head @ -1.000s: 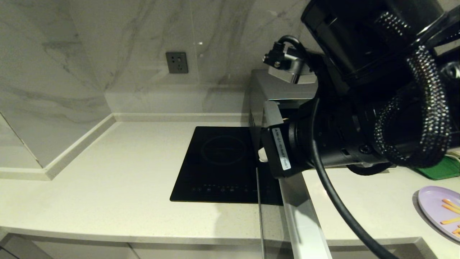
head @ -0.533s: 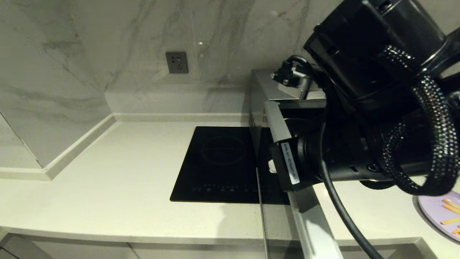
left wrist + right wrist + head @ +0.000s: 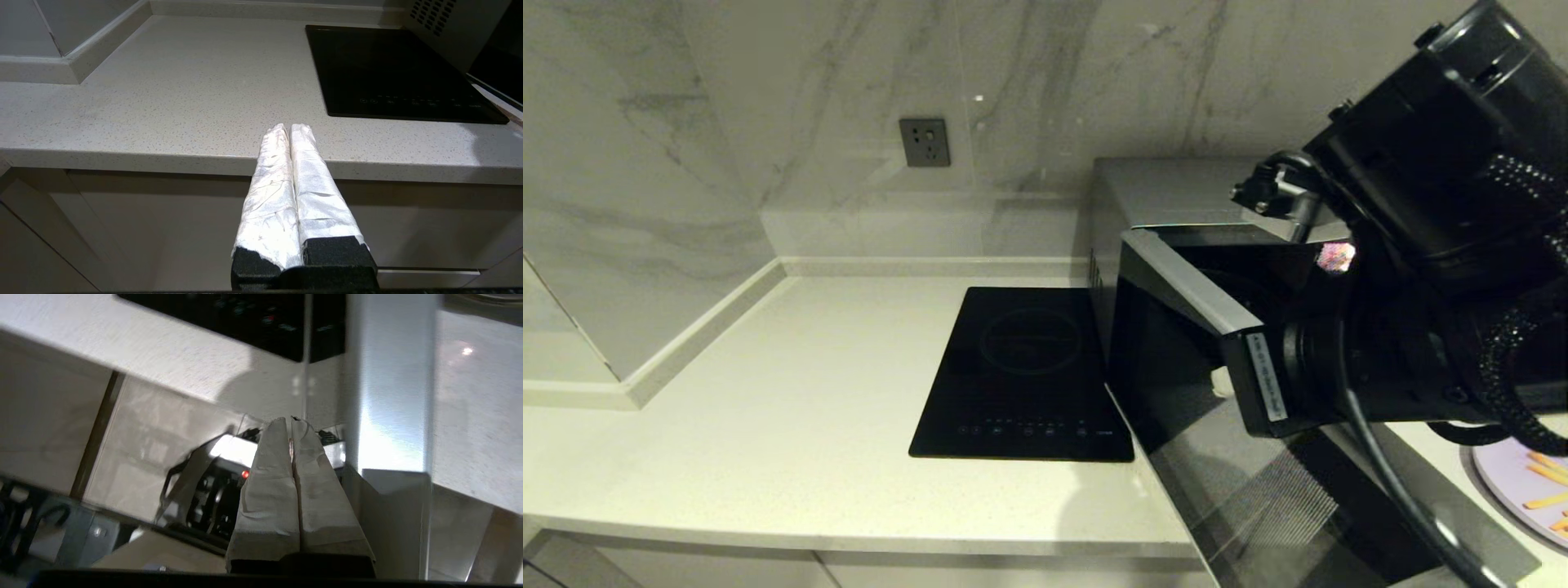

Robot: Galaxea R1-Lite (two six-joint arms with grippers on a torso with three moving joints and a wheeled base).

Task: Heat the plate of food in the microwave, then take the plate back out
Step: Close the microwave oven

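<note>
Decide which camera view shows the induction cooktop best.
The head view: the whole induction cooktop lies unobstructed left of the microwave. The left wrist view shows most of it at a slant; the right wrist view catches only its control edge.

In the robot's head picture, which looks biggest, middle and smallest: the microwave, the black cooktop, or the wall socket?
1. The large silver box-shaped microwave with its dark glass door open, though it is partly hidden behind the arm.
2. The flat black induction cooktop.
3. The small grey square wall socket, which also sits farthest away.
</note>
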